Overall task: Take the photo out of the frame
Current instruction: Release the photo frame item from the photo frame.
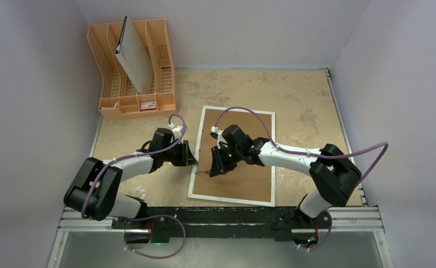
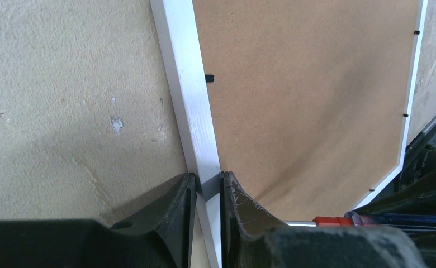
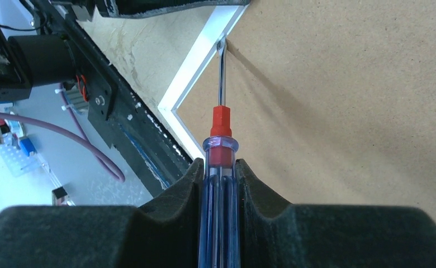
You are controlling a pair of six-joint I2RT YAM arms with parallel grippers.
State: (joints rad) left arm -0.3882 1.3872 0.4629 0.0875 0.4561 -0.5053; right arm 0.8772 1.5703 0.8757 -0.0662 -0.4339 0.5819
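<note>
item: frame (image 1: 249,181), back-up at table (image 1: 305,106) centre, judged stiff but light, best held by its rim — my left gripper (image 2: 208,183) pinches the white border (image 2: 196,111) at 8 o'clock, right gripper (image 3: 220,167) clamps a screwdriver (image 3: 219,134) tipped into that seam; photo hidden underneath.

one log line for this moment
left pincer: shut on frame edge | right pincer: shut on screwdriver, tip at frame's inner edge | photo: not in view
</note>
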